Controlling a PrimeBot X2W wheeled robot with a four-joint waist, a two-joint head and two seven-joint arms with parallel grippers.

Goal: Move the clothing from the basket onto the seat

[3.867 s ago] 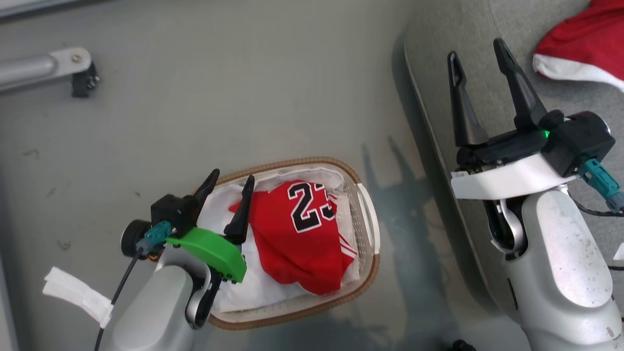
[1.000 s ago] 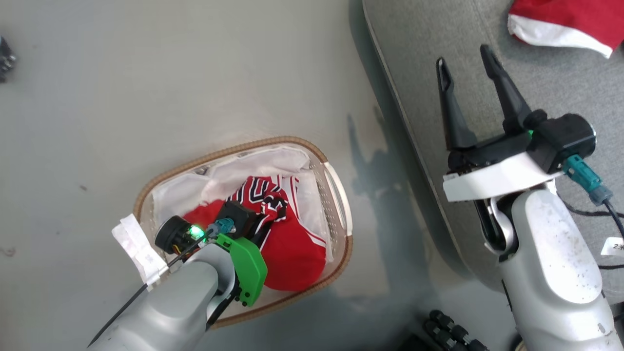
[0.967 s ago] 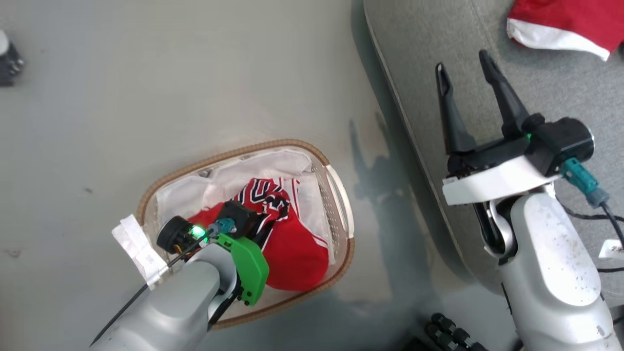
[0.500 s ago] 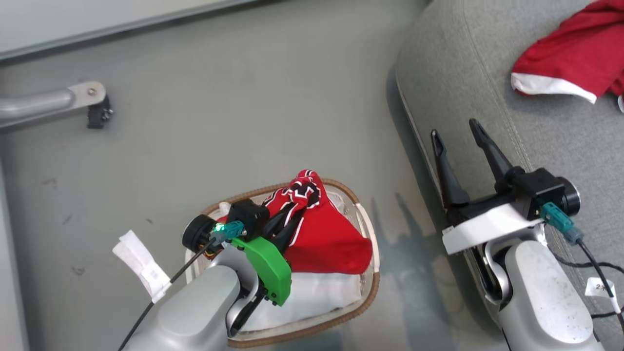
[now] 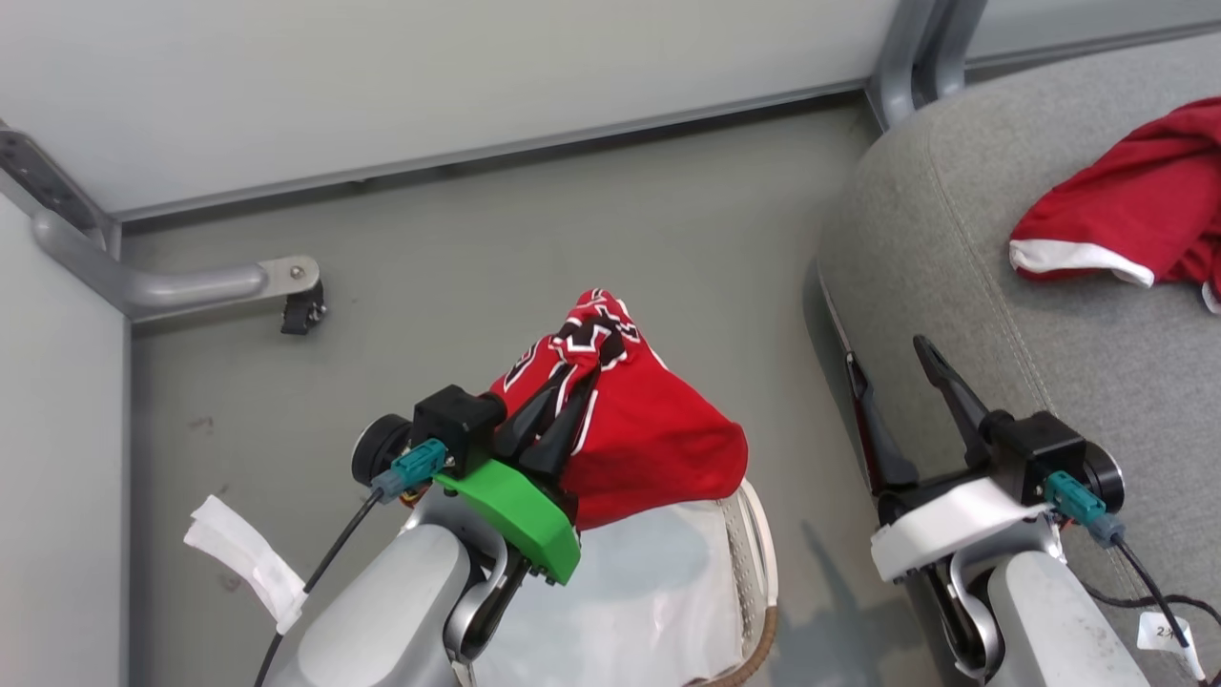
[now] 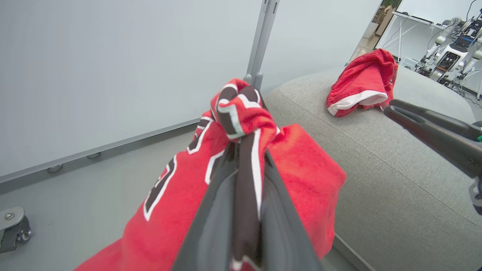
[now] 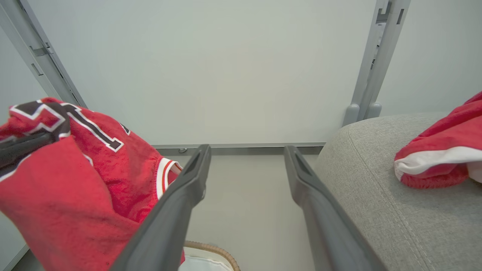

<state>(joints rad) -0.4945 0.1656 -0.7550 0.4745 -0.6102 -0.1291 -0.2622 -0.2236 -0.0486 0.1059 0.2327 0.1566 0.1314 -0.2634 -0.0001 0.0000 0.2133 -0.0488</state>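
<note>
"Red jersey (image 5: 649, 439): how does it handle?" the operator asks.

"Soft, light and limp. Take it by a bunched fold," the technician replies. "The left gripper (image 5: 563, 405) is clamped on such a fold. The cloth hangs below it, over the basket (image 5: 763, 544). The right gripper (image 5: 887, 353) is spread and empty at the edge of the seat (image 5: 954, 239). The other garment (image 5: 1126, 219) lies beyond its tips."

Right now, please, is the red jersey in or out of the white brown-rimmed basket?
Seemingly out: the left gripper holds the jersey raised above the basket.
</note>
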